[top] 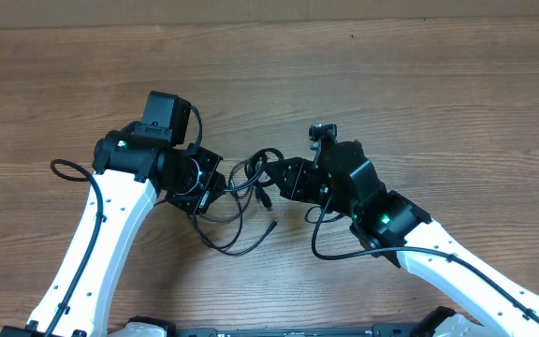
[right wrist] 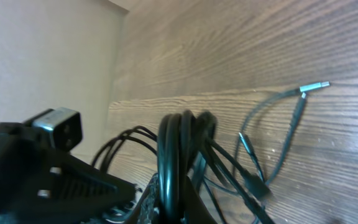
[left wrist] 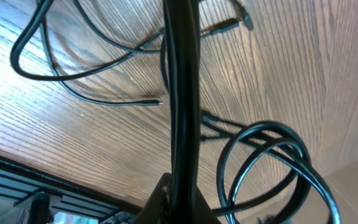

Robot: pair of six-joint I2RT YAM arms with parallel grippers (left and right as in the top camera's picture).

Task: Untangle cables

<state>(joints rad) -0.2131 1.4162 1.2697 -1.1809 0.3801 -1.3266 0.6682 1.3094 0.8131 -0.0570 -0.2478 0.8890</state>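
**A:** First item?

**B:** Cables: thin black cords, round in section, smooth and slightly glossy, tangled in loose coils. The bundle's long axis runs left to right between the two arms, mid-bench. One slack loop sags toward the near edge.

**A:** Ends?

**B:** Small plug ends lie on the wood below the bundle. In the right wrist view one shows a slim metal tip pointing away from the coils.

**A:** Left end effector?

**B:** Clenched on a strand of the cables, which runs taut straight out from its fingers.

**A:** Right end effector?

**B:** Clenched on several looped strands, bunched upright at its fingers.

**A:** Support?

**B:** Bench: flat, brown, matte, with a fine straight wood grain.
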